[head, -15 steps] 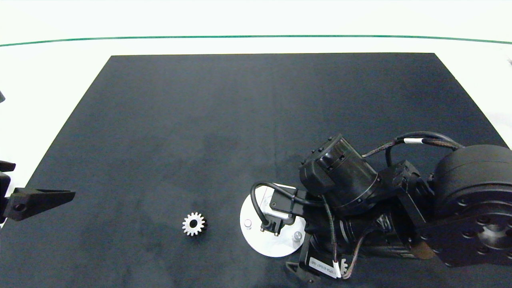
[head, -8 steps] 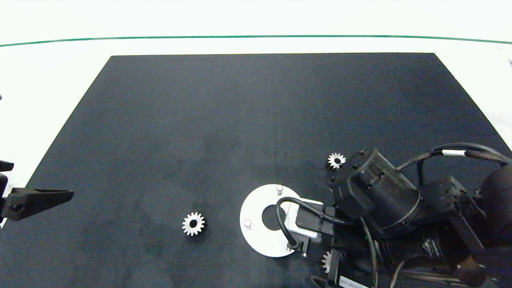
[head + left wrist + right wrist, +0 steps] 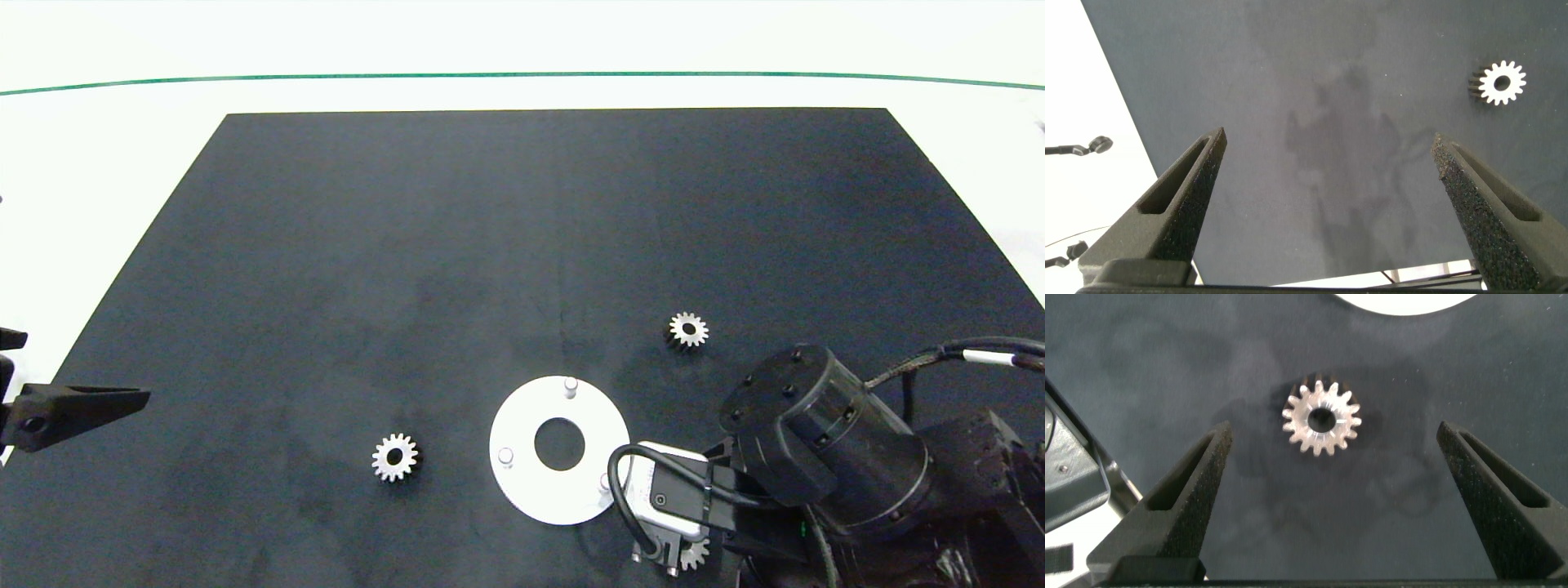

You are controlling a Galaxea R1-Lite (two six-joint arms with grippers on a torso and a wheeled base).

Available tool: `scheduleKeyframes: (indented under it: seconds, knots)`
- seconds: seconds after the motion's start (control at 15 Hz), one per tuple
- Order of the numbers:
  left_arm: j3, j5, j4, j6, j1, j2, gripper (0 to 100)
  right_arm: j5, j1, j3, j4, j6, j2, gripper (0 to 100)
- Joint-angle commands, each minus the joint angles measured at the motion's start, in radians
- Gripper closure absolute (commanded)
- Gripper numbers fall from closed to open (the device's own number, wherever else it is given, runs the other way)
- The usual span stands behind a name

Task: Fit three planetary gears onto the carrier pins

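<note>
The white disc (image 3: 522, 482) lies on the black mat with its three carrier pins bare: one on the far side (image 3: 571, 384), one on the left (image 3: 505, 455), and one on the near right (image 3: 605, 482). Three silver planetary gears lie flat on the mat: one left of the disc (image 3: 395, 457), one beyond it to the right (image 3: 688, 329), and one at its near right (image 3: 695, 555), half hidden under my right arm (image 3: 824, 457). My right gripper (image 3: 1333, 429) hangs open above that gear (image 3: 1322, 418), a finger on each side. My left gripper (image 3: 1328, 139) is open and empty at the mat's left edge.
The black mat (image 3: 490, 245) covers most of the white table, with a green line (image 3: 522, 75) beyond it. The disc's rim (image 3: 1404, 300) shows just past the gear in the right wrist view. The left gear (image 3: 1501, 82) appears far off in the left wrist view.
My right arm has swung off the disc toward the near right, uncovering the pins and the far right gear. It now sits over the near right gear. The left arm stayed put.
</note>
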Motion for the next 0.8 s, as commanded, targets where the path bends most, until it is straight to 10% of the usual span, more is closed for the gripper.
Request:
scheduleKeyframes:
  seconds: [0.07,0.8]
  knots:
    - [0.000,0.001,0.004,0.001,0.000,0.000,0,-0.003,-0.001,0.051,-0.056,-0.003,0.002,1]
    - [0.000,0.001,0.006,0.002,0.000,0.000,0,-0.001,-0.007,0.082,-0.069,-0.001,0.013,24]
